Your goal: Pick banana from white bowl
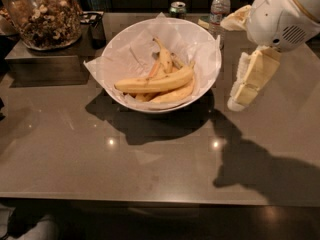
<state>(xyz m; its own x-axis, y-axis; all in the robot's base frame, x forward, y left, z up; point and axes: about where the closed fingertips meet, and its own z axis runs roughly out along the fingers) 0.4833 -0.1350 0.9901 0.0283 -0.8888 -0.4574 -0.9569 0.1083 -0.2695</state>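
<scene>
The white bowl stands on the brown table, lined with crinkled white paper. The banana, long and gently curved, lies across the bowl with its darker tip at the left. A paler banana lies just under it, and shorter brown-streaked bananas lie behind. My gripper hangs from the white arm at the right, its fingers pointing down, just right of the bowl's rim and above the table. It holds nothing.
A glass jar of nuts stands on a dark box at the back left. A dark cup is beside it. A green can and a water bottle stand behind the bowl.
</scene>
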